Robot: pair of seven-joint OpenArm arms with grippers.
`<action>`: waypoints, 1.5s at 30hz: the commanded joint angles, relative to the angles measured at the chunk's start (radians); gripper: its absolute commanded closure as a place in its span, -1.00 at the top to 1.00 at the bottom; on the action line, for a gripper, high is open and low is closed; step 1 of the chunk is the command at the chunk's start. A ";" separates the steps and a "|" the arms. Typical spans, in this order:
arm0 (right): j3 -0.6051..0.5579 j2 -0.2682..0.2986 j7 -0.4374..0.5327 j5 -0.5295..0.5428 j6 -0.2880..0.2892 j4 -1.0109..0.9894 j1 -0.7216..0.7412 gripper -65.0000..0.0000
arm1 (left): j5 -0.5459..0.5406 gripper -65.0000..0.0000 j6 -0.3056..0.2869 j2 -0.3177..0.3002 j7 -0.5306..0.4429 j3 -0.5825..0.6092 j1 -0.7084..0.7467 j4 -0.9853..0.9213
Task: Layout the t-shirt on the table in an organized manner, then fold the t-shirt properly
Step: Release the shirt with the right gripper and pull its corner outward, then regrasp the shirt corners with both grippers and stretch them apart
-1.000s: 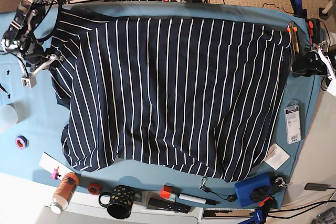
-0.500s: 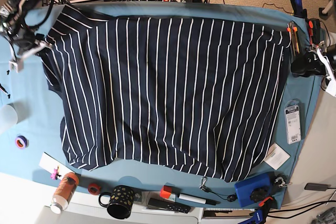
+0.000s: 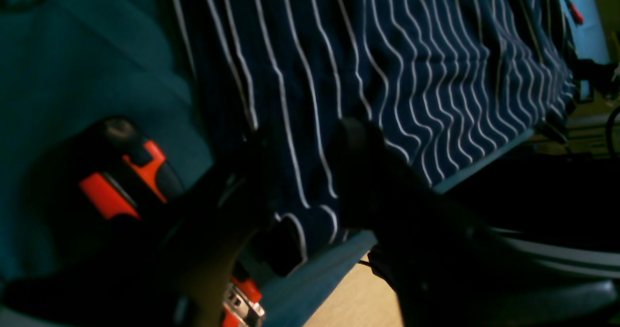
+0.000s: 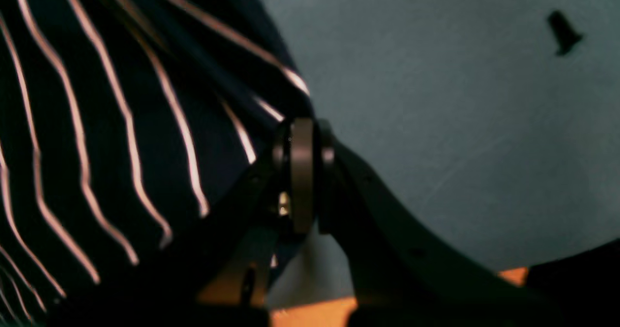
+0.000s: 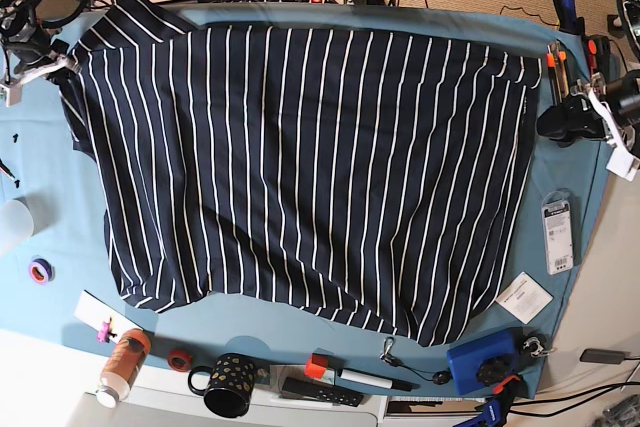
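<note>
The navy white-striped t-shirt (image 5: 310, 177) lies spread flat over most of the teal table (image 5: 60, 237). My right gripper (image 5: 55, 59) is at the shirt's far left corner. In the right wrist view it (image 4: 302, 138) is shut on the shirt's edge (image 4: 145, 138). My left gripper (image 5: 545, 125) is at the shirt's right edge. In the left wrist view its (image 3: 305, 147) jaws stand apart, with the shirt's hem (image 3: 310, 186) lying between the two dark fingers (image 3: 358, 162).
Orange-handled tools (image 5: 555, 57) lie by the left gripper and also show in the left wrist view (image 3: 121, 181). A packet (image 5: 557, 235), a card (image 5: 527, 297) and a blue box (image 5: 480, 362) are at the right. A mug (image 5: 232, 385), a bottle (image 5: 122, 362), a marker (image 5: 365, 379) and a tape roll (image 5: 40, 270) line the front.
My right gripper has pulled the shirt's left corner further left and back, which stretched the shirt flatter. The shirt's right edge and my left gripper have shifted slightly left.
</note>
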 commanded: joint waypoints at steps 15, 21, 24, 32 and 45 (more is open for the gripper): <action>0.010 0.148 0.064 0.031 0.017 0.017 0.014 -0.52 | -0.023 -0.36 -0.001 -0.024 -0.003 -0.009 -0.007 0.014; 0.010 0.155 0.055 0.069 0.022 0.017 0.016 -0.52 | 0.034 -0.36 0.000 -0.024 -0.003 -0.010 0.008 0.035; 0.010 0.154 0.052 0.129 0.053 0.017 0.015 -0.52 | 0.092 -0.36 0.004 -0.023 -0.003 -0.011 0.062 0.110; 0.010 0.148 -0.021 0.230 0.082 0.017 0.013 -0.52 | 0.255 -0.36 0.045 0.039 -0.040 -0.044 0.284 0.399; 0.011 0.142 -0.047 0.265 0.134 0.016 -0.108 -0.52 | 0.600 -0.36 0.090 0.214 -0.318 -0.044 0.309 0.399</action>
